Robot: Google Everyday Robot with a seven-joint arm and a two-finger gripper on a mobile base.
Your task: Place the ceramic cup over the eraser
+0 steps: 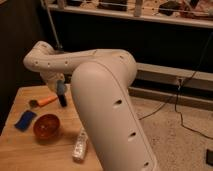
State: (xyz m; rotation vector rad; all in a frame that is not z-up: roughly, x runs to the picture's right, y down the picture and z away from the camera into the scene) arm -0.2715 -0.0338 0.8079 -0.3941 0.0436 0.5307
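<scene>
Your gripper (61, 90) hangs above the table (20, 150) near the orange-handled tool (42, 102), its fingers opening; neither ceramic cup nor eraser shows clearly, so lowering blind could clip the red bowl (47, 126).

Single view behind arm (100, 95), overlooking table (20, 150); gripper (61, 92) beyond.
</scene>
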